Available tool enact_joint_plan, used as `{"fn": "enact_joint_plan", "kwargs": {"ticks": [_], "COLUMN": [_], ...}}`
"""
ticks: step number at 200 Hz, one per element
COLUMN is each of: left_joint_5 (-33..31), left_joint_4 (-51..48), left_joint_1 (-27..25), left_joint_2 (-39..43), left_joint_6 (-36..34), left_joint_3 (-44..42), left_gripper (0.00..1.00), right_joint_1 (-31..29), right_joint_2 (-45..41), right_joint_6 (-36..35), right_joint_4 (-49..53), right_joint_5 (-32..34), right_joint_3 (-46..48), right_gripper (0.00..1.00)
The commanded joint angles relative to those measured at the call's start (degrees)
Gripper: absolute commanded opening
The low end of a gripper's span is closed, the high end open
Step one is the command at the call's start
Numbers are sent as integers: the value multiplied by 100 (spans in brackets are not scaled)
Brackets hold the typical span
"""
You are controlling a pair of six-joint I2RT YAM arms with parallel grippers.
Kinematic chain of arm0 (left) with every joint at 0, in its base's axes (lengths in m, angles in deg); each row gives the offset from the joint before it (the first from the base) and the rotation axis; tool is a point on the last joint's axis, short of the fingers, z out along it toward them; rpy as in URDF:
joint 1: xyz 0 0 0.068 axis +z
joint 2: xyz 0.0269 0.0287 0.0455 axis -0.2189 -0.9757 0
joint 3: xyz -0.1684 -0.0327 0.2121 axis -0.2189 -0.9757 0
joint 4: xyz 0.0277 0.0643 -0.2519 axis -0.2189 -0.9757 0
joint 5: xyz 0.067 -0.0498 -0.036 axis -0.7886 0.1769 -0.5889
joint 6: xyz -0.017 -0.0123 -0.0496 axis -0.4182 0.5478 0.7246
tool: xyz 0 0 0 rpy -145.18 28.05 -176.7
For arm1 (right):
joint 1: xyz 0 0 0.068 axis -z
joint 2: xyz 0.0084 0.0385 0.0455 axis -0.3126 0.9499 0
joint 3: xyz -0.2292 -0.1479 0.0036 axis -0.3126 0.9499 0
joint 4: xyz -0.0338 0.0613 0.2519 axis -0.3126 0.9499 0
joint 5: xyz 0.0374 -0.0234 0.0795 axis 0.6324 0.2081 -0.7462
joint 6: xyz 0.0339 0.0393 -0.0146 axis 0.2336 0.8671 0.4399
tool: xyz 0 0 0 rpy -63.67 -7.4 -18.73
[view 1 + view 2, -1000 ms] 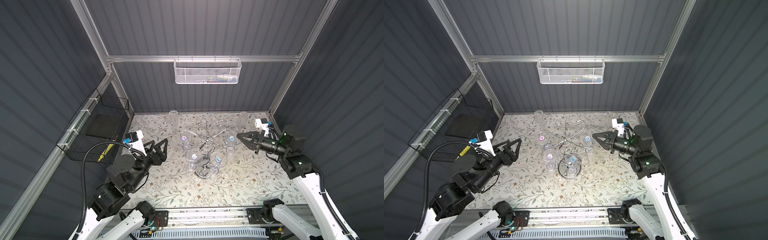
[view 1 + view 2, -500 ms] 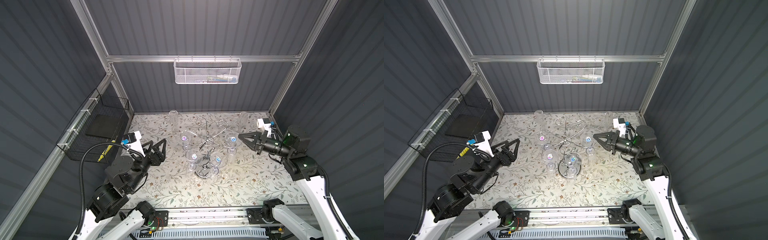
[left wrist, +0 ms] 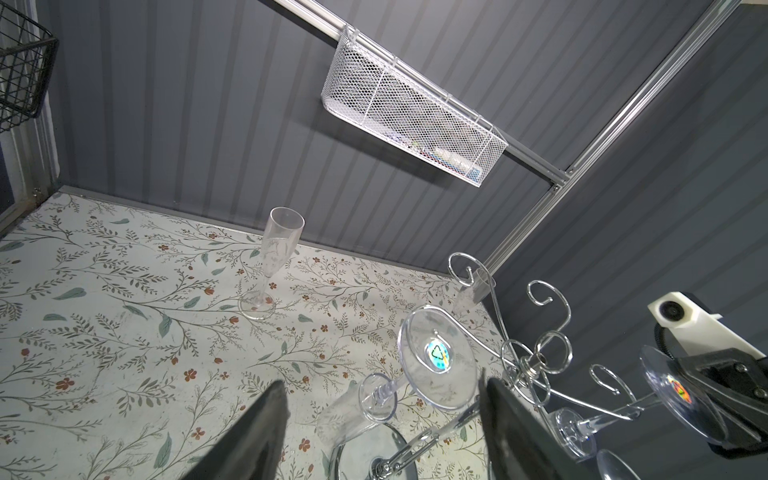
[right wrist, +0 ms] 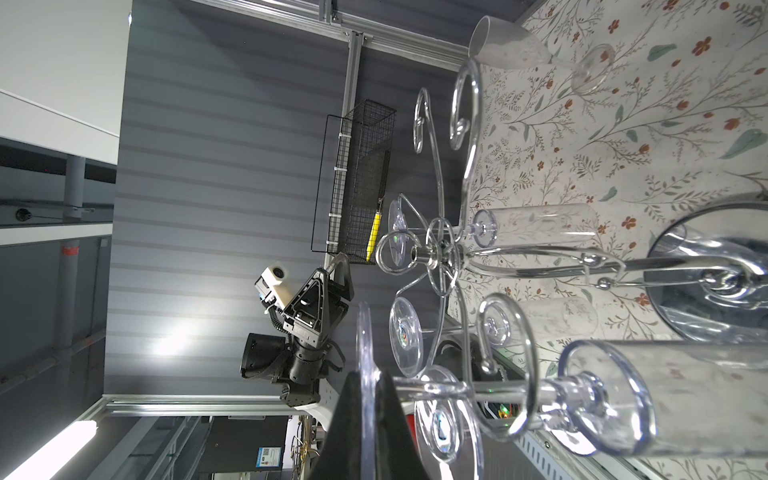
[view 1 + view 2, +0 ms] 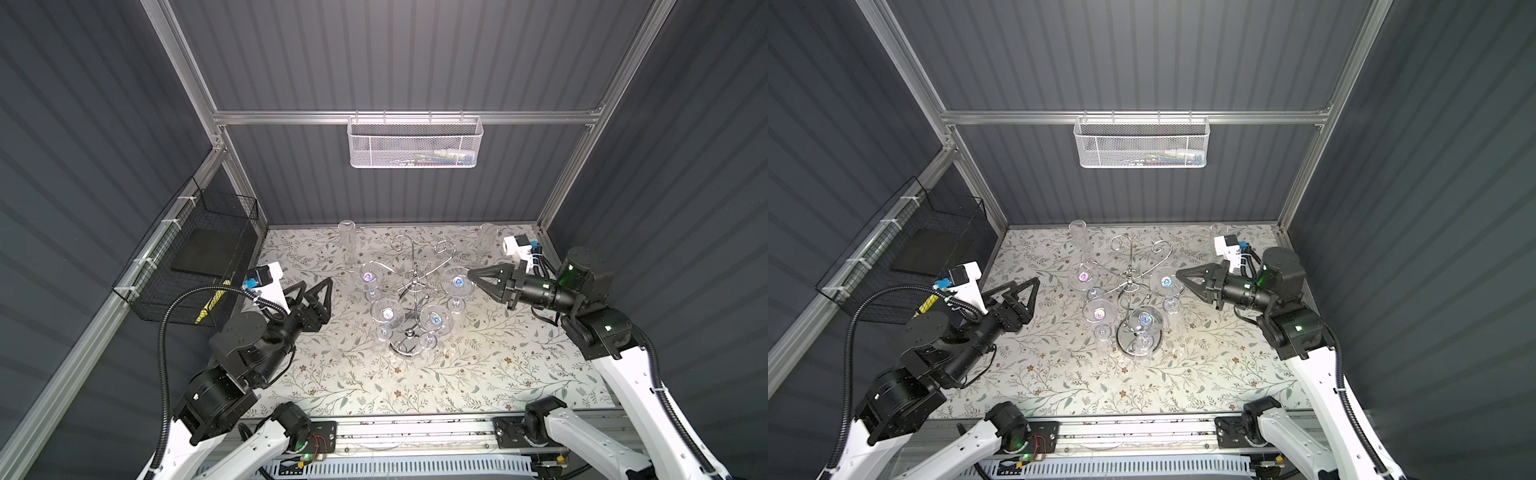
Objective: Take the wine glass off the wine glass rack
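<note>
The wine glass rack (image 5: pixel 409 345) (image 5: pixel 1139 338) is a chrome stand with curled arms in the middle of the floral table. Several clear wine glasses hang from it upside down. My right gripper (image 5: pixel 471 274) (image 5: pixel 1179 275) (image 4: pixel 368 380) is shut on the foot disc of the right-hand wine glass (image 5: pixel 457 283) (image 5: pixel 1166 283) (image 4: pixel 665 399). That glass's stem still passes through a curled arm (image 4: pixel 505 365). My left gripper (image 5: pixel 316 283) (image 5: pixel 1025 283) (image 3: pixel 382 381) is open and empty, left of the rack and apart from it.
Two champagne flutes (image 5: pixel 348 245) (image 5: pixel 486 241) stand upright near the back wall. A white mesh basket (image 5: pixel 413 143) hangs on the back wall. A black wire basket (image 5: pixel 199 257) is on the left wall. Other hanging glasses (image 5: pixel 387 313) (image 5: pixel 436 320) crowd the rack's front.
The right arm has shifted slightly while its gripper stays shut on the glass foot. The left gripper has hardly moved and stays open.
</note>
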Motion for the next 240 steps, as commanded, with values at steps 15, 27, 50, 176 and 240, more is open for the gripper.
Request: {"fn": "enact_joint_plan", "kwargs": {"ticks": [15, 27, 50, 176, 240], "left_joint_5": [-107, -160, -240, -416, -425], "left_joint_4": [-121, -161, -193, -311, -314], "left_joint_1": [-22, -17, -23, -23, -21], "left_joint_2": [142, 169, 231, 313, 321], "left_joint_6": [-116, -137, -183, -293, -296], "left_joint_3": [78, 88, 88, 158, 177], "left_gripper": [75, 75, 75, 75, 75], "right_joint_1": [-169, -203, -223, -172, 168], "right_joint_2": [249, 360, 529, 1455, 1325], "right_joint_6": [-102, -124, -184, -585, -780], "right_joint_4": [-170, -173, -172, -58, 158], "right_joint_5": [44, 61, 102, 348, 387], "right_joint_3": [-457, -546, -667, -1355, -1446], "right_gripper": [0, 0, 0, 0, 0]}}
